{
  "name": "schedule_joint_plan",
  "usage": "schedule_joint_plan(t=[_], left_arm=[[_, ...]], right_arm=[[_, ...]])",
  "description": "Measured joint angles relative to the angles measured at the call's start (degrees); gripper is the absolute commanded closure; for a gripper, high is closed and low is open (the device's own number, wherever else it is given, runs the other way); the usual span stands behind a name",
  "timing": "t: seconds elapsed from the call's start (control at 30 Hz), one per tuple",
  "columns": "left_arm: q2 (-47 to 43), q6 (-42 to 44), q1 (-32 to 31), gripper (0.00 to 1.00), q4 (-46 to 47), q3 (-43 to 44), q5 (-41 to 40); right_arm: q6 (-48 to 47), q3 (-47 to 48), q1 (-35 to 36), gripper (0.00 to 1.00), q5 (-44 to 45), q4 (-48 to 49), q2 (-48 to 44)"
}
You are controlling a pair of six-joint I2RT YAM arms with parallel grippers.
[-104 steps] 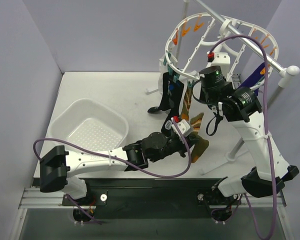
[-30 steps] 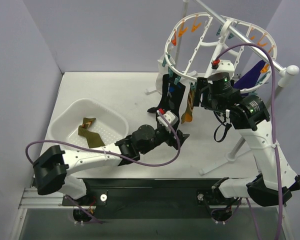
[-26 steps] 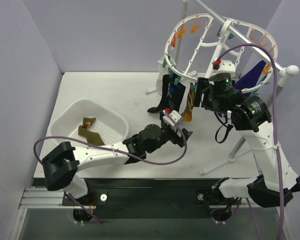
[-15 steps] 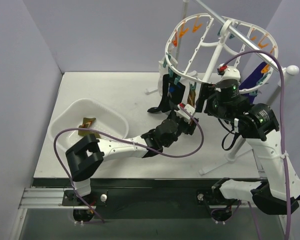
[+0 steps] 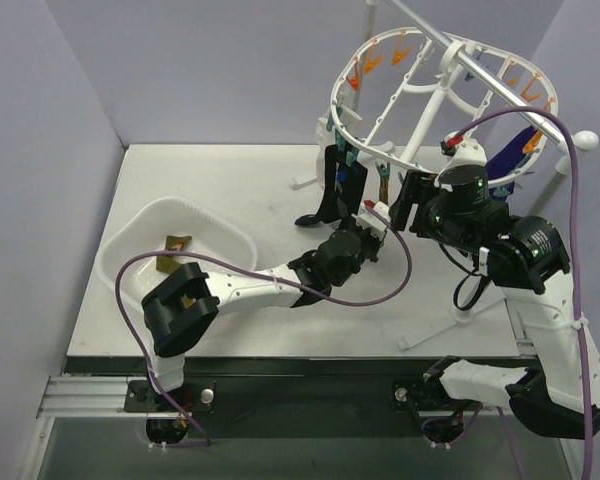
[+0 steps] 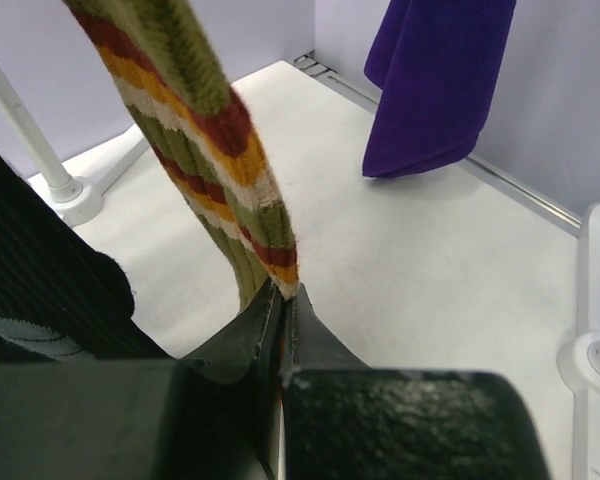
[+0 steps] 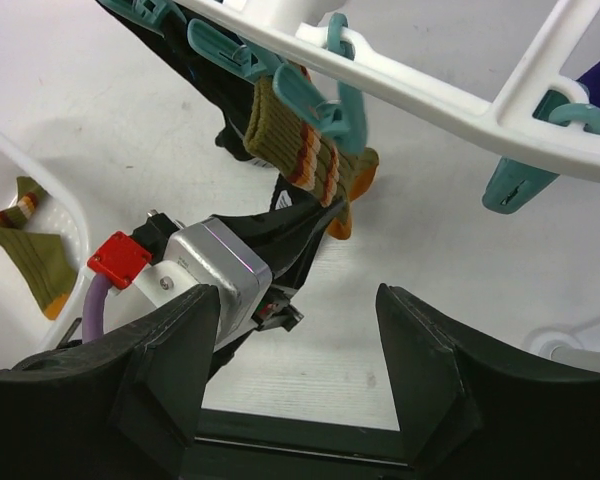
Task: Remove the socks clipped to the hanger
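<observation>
The hanger (image 5: pixel 332 108) is a white oval ring hung from a rail, with teal and orange clips. A green, orange and red striped sock (image 6: pixel 212 128) hangs from a teal clip (image 7: pixel 310 100). My left gripper (image 6: pixel 283 292) is shut on this sock's lower tip, well above the table. Two black socks (image 5: pixel 338 188) hang to its left and a purple sock (image 6: pixel 432 80) hangs further back. My right gripper (image 7: pixel 295 300) is open and holds nothing; it hovers below the hanger's rim (image 7: pixel 430 92), above the left gripper's body.
A white perforated tub (image 5: pixel 130 232) sits at the left with one striped sock (image 5: pixel 172 255) lying in it. The stand's white pole (image 6: pixel 20 130) and its feet (image 5: pixel 450 318) rest on the table around the hanger.
My left gripper has reached forward and to the right, up to the hanging striped sock, and is shut on its tip. The right arm has drifted slightly right.
</observation>
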Motion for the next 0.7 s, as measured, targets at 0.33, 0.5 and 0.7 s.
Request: schedule_joint_plan(t=[0.33,0.5,0.7], left_arm=[[-11.43,-4.20,-1.20,1.00,-3.34,-9.51,7.30],[-17.42,-6.91,-2.60,1.00,-3.54,-12.81,10.38],[-20.76,-10.10,-2.71,1.00,-4.92,-14.40,12.87]], right_arm=[[0.59,3.63,1.05,0.43,-2.32,-0.37,1.31],[0.66,4.92,1.05,0.43,-1.97,-0.57,1.81],[0.59,5.62,1.05,0.42,-1.03,-0.63,2.14]])
